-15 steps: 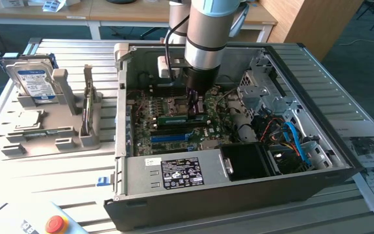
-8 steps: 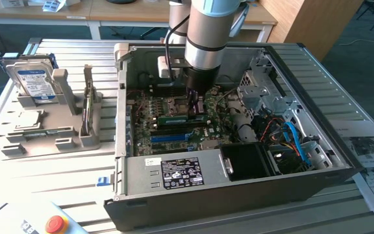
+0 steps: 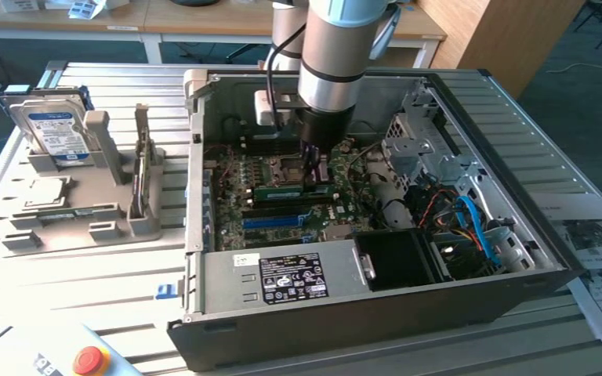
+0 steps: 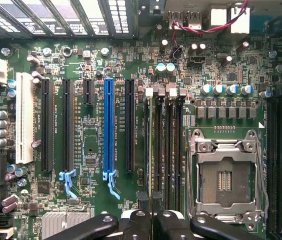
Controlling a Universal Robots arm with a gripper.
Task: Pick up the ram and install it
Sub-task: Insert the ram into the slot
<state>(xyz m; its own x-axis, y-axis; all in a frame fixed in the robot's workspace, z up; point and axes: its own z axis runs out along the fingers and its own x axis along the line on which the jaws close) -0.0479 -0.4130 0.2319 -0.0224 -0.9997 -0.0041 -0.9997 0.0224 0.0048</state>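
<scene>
Noted on the worktop (image 3: 92, 274), at the exterior view's left: grey fixture (image 3: 146, 227) carrying a hard drive (image 3: 56, 129) upright, a processor chip (image 3: 46, 192) lying flat, and a thin board (image 3: 144, 160) standing on edge; kind of board not determined. Further right, open computer case (image 3: 385, 313) with the arm (image 3: 332, 55) reaching down inside. Located within it the ram (image 3: 280, 190), lying along a memory slot (image 4: 162, 150) on the motherboard (image 4: 90, 65), just beside the empty processor socket (image 4: 226, 175); depth of seating not established. Found the gripper (image 3: 318, 178) directly over the ram's end nearer the exterior view's right, fingers (image 4: 142, 207) drawn nearly together and, by judgement, pinching the stick's top edge. Further right again, drive cage (image 3: 426, 133) and blue cables (image 3: 473, 223), well apart from the work. Risks assessed: off-centre hold likely to drive one end down first, leaving the stick tilted and one latch unengaged; slight misalignment with the slot liable to bend the board or scrape its contacts; slip of so narrow a pinch under load liable to drop the fingers onto neighbouring slots.
</scene>
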